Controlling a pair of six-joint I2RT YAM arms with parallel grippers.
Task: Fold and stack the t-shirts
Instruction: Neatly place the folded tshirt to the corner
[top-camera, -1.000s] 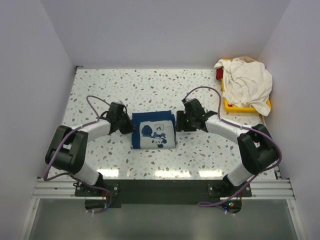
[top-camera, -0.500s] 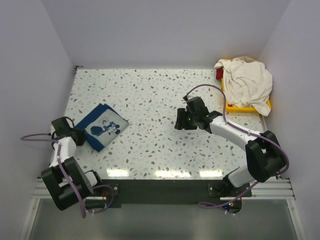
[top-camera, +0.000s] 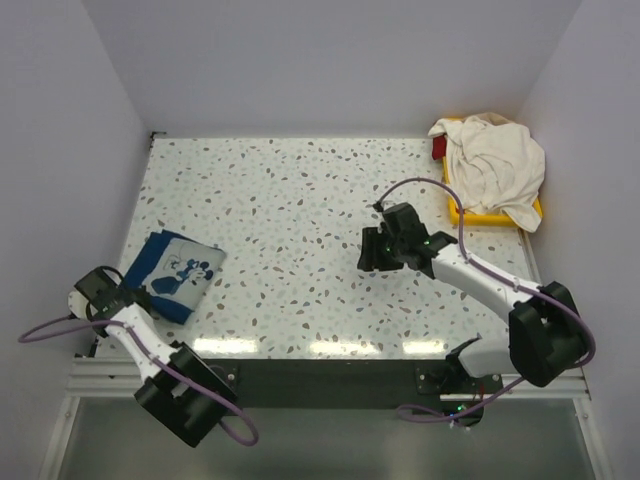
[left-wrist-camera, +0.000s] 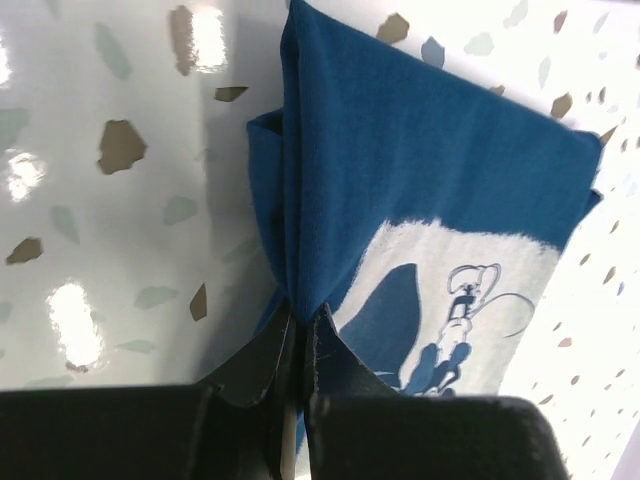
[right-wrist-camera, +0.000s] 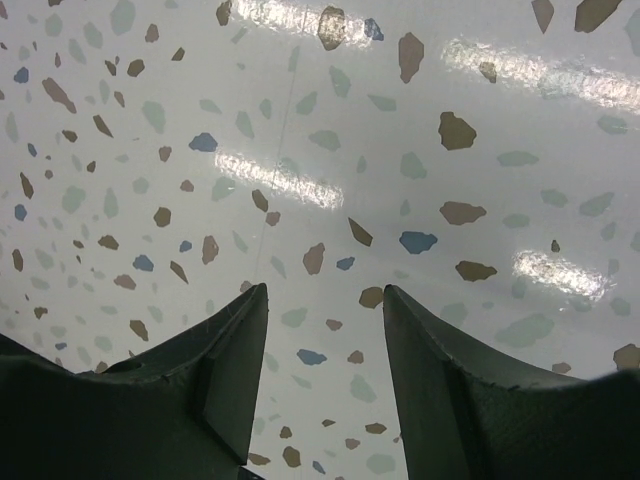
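The folded navy t-shirt (top-camera: 173, 272) with a white cartoon print lies at the table's near left. My left gripper (top-camera: 128, 293) is shut on its near edge; the left wrist view shows the cloth (left-wrist-camera: 420, 170) pinched between the closed fingers (left-wrist-camera: 345, 355). The cream white t-shirt (top-camera: 495, 165) lies crumpled in a heap on the yellow tray (top-camera: 480, 214) at the far right. My right gripper (top-camera: 364, 252) is open and empty over bare table near the middle; in the right wrist view its fingers (right-wrist-camera: 225, 345) stand apart above speckled tabletop.
A red object (top-camera: 438, 148) shows at the tray's far left corner under the white shirt. White walls close in the table on the left, back and right. The speckled tabletop (top-camera: 290, 190) lies between the two shirts.
My left gripper has dragged the navy shirt from the table's middle to the near left edge. My right arm has stayed open and risen slightly.
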